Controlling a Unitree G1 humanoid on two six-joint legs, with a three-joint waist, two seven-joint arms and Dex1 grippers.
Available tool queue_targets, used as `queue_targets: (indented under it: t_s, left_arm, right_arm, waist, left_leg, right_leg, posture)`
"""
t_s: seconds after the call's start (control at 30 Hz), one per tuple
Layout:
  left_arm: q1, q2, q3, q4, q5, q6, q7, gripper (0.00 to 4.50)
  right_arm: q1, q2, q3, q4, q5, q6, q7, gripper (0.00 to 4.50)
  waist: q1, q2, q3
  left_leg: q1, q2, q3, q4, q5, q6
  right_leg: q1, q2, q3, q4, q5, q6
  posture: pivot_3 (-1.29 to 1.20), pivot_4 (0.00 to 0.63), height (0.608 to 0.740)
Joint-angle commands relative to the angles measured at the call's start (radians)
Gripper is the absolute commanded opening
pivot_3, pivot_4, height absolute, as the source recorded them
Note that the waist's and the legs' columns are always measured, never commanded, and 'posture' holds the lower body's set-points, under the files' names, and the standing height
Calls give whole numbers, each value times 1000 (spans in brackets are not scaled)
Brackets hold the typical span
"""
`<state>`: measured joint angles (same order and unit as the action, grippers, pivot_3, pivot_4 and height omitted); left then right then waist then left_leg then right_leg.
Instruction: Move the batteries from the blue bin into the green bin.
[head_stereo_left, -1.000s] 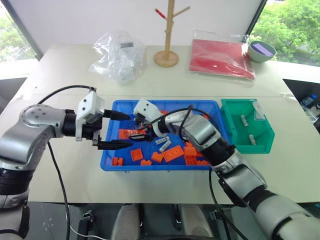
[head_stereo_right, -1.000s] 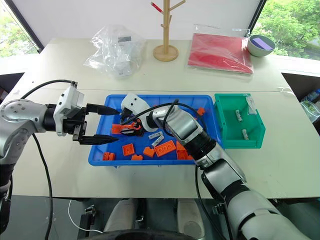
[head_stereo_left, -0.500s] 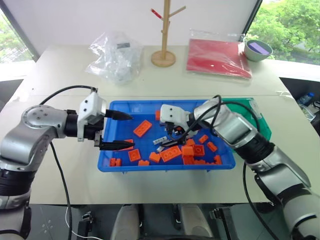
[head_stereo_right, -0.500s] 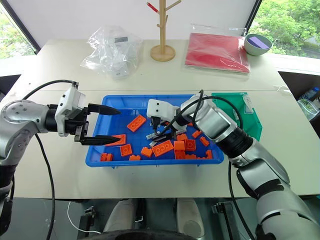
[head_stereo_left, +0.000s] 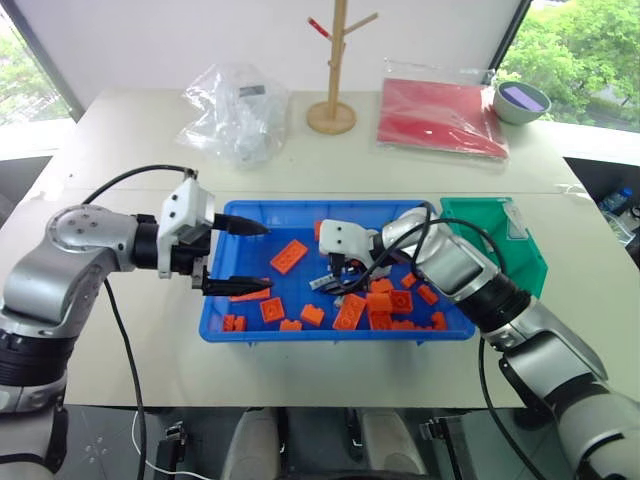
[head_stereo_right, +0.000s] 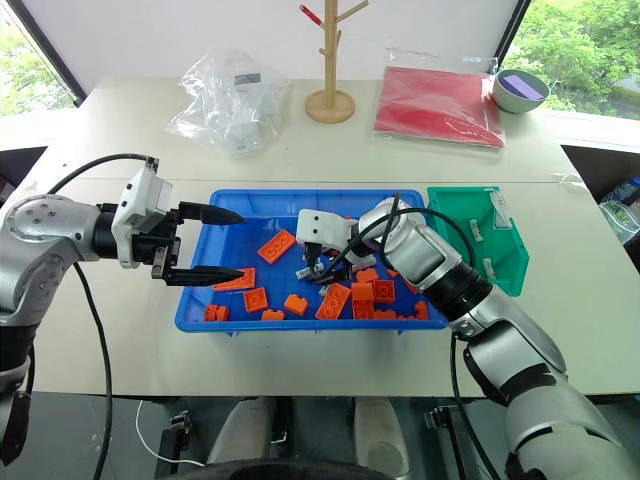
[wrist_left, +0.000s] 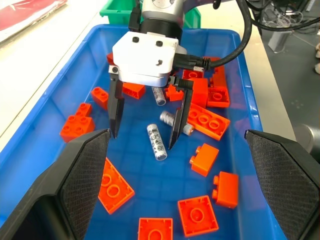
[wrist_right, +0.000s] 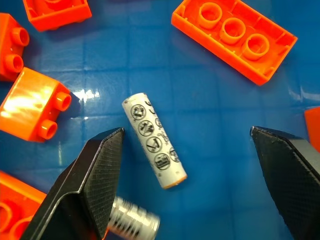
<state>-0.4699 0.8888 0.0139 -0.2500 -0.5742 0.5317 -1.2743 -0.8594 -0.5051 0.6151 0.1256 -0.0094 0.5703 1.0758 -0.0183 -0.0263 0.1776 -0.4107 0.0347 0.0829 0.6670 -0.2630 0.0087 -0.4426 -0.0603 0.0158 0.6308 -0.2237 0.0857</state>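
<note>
Pale tabletop by the windows, holding: wooden peg stand (head_stereo_left: 337, 70), crumpled clear plastic bag (head_stereo_left: 238, 108), red folder (head_stereo_left: 441, 116), grey bowl (head_stereo_left: 521, 101).

Blue bin (head_stereo_left: 232, 318) — centre of the table, scattered with orange toy bricks (head_stereo_left: 288, 256) and loose batteries.

Green bin (head_stereo_left: 536, 262) — touching the blue bin's right end, partly behind my right forearm. Two batteries appear to lie in it already.

Right gripper (wrist_left: 145, 140) — over the middle of the blue bin, pointing down, jaws spread, nothing held.

Target battery (wrist_right: 154, 147) — white cylinder with printed symbols, lying flat on the bin floor between my two right fingers (wrist_right: 95, 180), nearer one of them, touching neither. It lies slantwise to the gap, not square across it.

Second battery (wrist_right: 131, 221) — silver, ridged, just beside the first one's end and close to the same finger. Another grey cell (wrist_left: 159, 95) lies under the gripper body among the bricks.

Left gripper (head_stereo_left: 232, 257) — hovers at the bin's left end, fingers apart, empty.

Method, as I judge it: turn the wrist a little so the pads meet the white cell's long sides, come down until the tips nearly reach the floor, centre the cell, then close slowly — keeping the silver cell and the small brick (wrist_right: 31, 113) outside the pinch.
</note>
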Motion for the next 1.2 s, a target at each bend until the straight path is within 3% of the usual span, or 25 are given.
queue_targets:
  t_s: [0.03, 0.17, 0.2, 0.37, 0.57, 0.73, 0.87, 1.13, 1.2]
  left_arm:
    - [-19, -3, 5, -5, 4, -12, 4, 4500]
    - [-21, -6, 7, -3, 7, -14, 7, 4500]
    - [-21, -7, 7, -1, 7, -15, 7, 4500]
    - [-23, -16, 2, -2, 7, -12, 11, 4500]
    - [-15, -38, -6, -9, 8, -11, 17, 4500]
    - [-30, -59, -21, 14, 13, -23, 8, 4500]
    - [-68, -81, -38, 55, 30, -43, 2, 4500]
    - [-123, -125, -44, 106, 46, -63, 12, 4500]
    - [-123, -129, -35, 102, 37, -52, 21, 4500]
  right_arm:
    - [3, 21, -22, -2, -4, -9, 13, 2321]
    - [7, 38, -53, -40, 26, 48, 26, 258]
    - [9, 39, -65, -57, 37, 70, 28, 18]
    - [19, -15, -216, -202, 132, 244, 24, 27]
    - [51, -200, -566, -343, 267, 526, -45, 27]
    - [192, -417, -769, -376, 287, 577, -79, 27]
    - [288, -477, -892, -363, 305, 604, -130, 27]
    - [412, -481, -870, -394, 311, 522, -206, 4057]
    - [384, -483, -856, -386, 332, 512, -201, 4057]
  waist:
    - [0, 0, 0]
    - [1, 0, 0]
    - [1, 0, 0]
    - [6, 0, 0]
    - [10, 0, 0]
    - [7, -1, 0]
    - [-2, -1, 0]
    - [1, -1, 0]
    - [1, 0, 0]
  left_leg:
    - [0, 0, 0, 0, 0, 0]
    - [0, 0, 0, 0, 0, 0]
    - [0, 0, 0, 0, 0, 0]
    - [0, 0, 0, 0, 0, 0]
    - [-1, -1, -1, 0, 0, 0]
    - [-1, -1, 0, -1, 0, 0]
    - [1, -1, -1, -1, 0, 0]
    - [1, -1, -1, 0, 0, 0]
    - [1, -1, -1, 0, 0, 0]
  right_leg:
    - [0, 0, 0, 0, 0, 0]
    - [0, 0, 0, 0, 0, 1]
    - [0, 0, 0, 0, 0, 1]
    - [0, 0, 0, 0, 0, 1]
    - [1, -3, 0, -1, -1, -1]
    - [1, -3, 0, -2, -1, -1]
    - [0, -2, 1, -2, -1, -1]
    - [1, -1, 3, -2, -1, -1]
    - [0, -1, 3, -2, -1, -1]
  posture:
    - [0, 150, 736]
    - [0, 150, 736]
    - [0, 150, 736]
    - [0, 150, 736]
    - [0, 150, 736]
    - [0, 150, 736]
    - [0, 150, 736]
    - [0, 150, 736]
    - [0, 150, 736]
